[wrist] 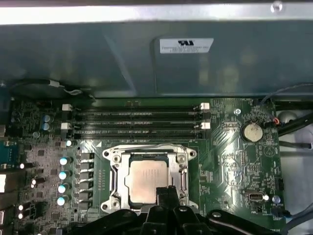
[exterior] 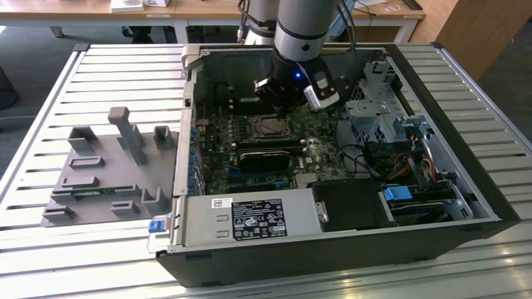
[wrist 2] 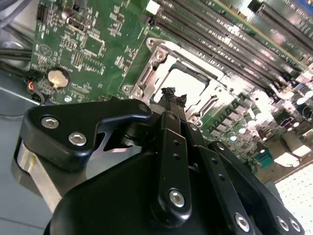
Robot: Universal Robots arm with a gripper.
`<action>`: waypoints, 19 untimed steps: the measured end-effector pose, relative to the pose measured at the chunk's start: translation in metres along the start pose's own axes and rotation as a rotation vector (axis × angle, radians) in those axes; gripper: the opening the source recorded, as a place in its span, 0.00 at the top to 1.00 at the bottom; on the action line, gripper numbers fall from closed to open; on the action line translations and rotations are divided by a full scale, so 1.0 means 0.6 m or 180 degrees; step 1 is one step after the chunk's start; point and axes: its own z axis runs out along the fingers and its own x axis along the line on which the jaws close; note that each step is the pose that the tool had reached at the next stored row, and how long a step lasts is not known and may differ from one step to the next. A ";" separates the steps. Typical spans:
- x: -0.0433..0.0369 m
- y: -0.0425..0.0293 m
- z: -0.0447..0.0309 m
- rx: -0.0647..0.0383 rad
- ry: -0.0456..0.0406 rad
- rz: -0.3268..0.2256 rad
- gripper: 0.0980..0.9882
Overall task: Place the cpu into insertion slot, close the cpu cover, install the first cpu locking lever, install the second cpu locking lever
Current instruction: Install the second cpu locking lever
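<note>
A: Exterior view. Logged: open computer case (exterior: 465, 187) on slatted table (exterior: 50, 87); grey fixture tray (exterior: 99, 180) well apart from the arm, toward the exterior view's left. Gripper (exterior: 278, 103) inside the case, just above the motherboard (exterior: 249, 156). Fingers?

B: Cannot tell from here; masked by the wrist body. Listed directly below the gripper: insertion slot (exterior: 270, 128), silver rim, pale centre. Near it, farther from the arm: black card (exterior: 266, 159), standing upright.

A: Second wrist view. Entries?

B: Gripper (wrist 2: 172, 93): black linkage narrowing to a single tip, fingers pressed together, nothing between them. Tip right at the edge of the cpu cover (wrist 2: 161, 66), contact not certain. Cpu (wrist 2: 188, 88) just beyond the tip, bright metal top showing through the cover's window. Past the socket: long black memory slots (wrist 2: 215, 29). Off to one side of the gripper: coin cell battery (wrist 2: 57, 77) on the green board.

A: First wrist view. Same stock?

B: Confirmed. Gripper (wrist: 168, 193) at the socket's near edge, tip overlapping the cpu's (wrist: 146, 178) corner. Cpu seated flat in the insertion slot (wrist: 149, 178), squarely framed. Cpu cover (wrist: 115, 178) down around it, window over the chip. Beyond the socket: four memory slots (wrist: 137, 122), white latches at their ends. Coin cell battery (wrist: 252, 131) to one side. Blue-topped capacitors (wrist: 63, 174) in a row on the other side. Locking levers: position not discernible.
</note>
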 end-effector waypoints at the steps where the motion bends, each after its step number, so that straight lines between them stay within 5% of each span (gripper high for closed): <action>1: 0.000 -0.003 0.000 0.0000 0.0000 0.0000 0.99; 7: -0.001 -0.022 0.000 0.0000 0.0000 0.0000 0.99; 19: 0.017 -0.032 0.002 0.0003 0.0000 0.0000 0.99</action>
